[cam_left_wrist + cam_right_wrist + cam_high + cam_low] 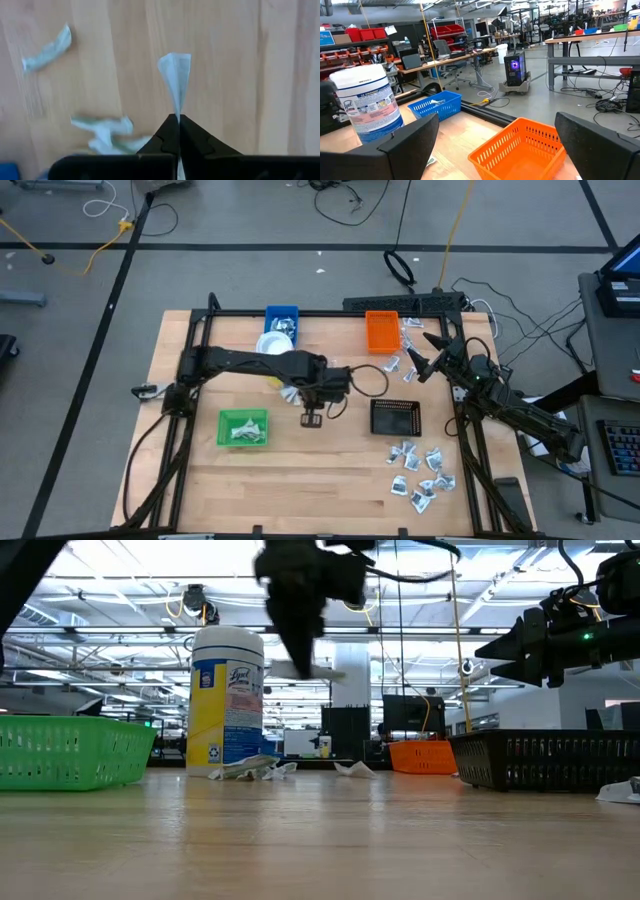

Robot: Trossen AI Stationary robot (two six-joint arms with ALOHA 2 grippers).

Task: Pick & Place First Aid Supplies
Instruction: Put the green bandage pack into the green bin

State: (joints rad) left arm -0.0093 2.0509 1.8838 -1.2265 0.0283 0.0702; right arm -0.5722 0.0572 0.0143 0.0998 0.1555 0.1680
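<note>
Between the tips of the left gripper (178, 120), whose two dark fingers are pressed together, a small pale folded paper packet (176, 80) is pinched by its lower edge and stands up past the fingertips above the bare light wooden table (235, 75). Beside those fingers, down on the wood, lie more crumpled white packets (102, 131), and another loose packet (47, 50) rests farther off. From above, this gripper (311, 418) hangs near the table's middle, between the green plastic mesh tray (243, 428) and the black mesh tray (396, 417). The right gripper (428, 352) hovers with its fingers spread wide and nothing between them, just beyond the orange mesh basket (520, 150); ahead of its fingers stand the white cylindrical tub with a blue label (367, 102) and the blue mesh basket (436, 106).
</note>
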